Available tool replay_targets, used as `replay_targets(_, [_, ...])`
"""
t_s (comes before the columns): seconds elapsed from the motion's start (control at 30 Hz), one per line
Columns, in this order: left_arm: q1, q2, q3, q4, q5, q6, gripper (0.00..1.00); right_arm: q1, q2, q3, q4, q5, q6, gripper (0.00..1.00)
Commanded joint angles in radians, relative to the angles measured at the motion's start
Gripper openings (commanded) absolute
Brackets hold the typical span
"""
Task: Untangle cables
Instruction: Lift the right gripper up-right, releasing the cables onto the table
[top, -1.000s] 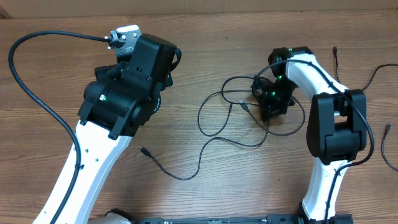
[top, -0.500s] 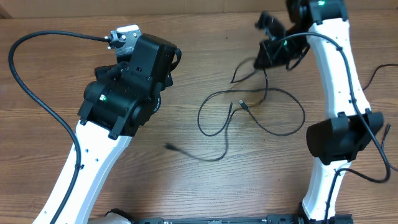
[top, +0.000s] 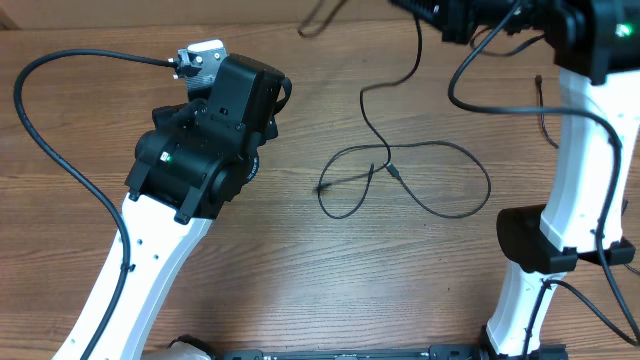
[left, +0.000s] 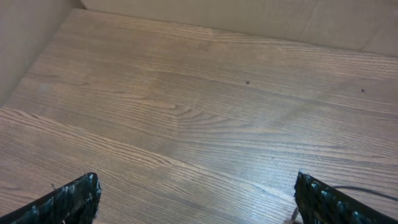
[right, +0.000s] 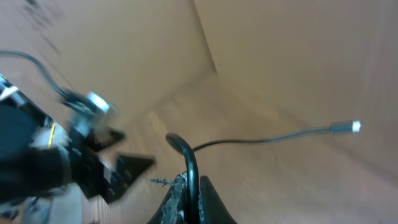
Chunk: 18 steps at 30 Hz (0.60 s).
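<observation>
Left of the right gripper, the left gripper gapes wide over the wooden table. The right gripper is clenched on one cable: one strand runs up to it, and the loops lie on the wood beneath it.

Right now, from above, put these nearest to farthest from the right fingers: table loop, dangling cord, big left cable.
1. The dangling cord, held in the right fingers.
2. The table loop, middle of table.
3. The big left cable, far left.

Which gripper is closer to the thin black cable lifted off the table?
Right. The right gripper is shut on the cable; the left gripper hovers open over the table, off to its left.
</observation>
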Motion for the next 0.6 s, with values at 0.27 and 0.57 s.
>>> replay_targets(0.27, [0.005, 0.006, 0.019, 0.000, -0.006, 0.011, 1.00, -0.002, -0.029, 0.101, 0.264, 0.275, 0.180, 0.04])
replay_targets(0.57, [0.005, 0.006, 0.019, 0.000, -0.006, 0.011, 1.00, -0.002, -0.029, 0.100, 0.220, 0.932, 0.175, 0.04])
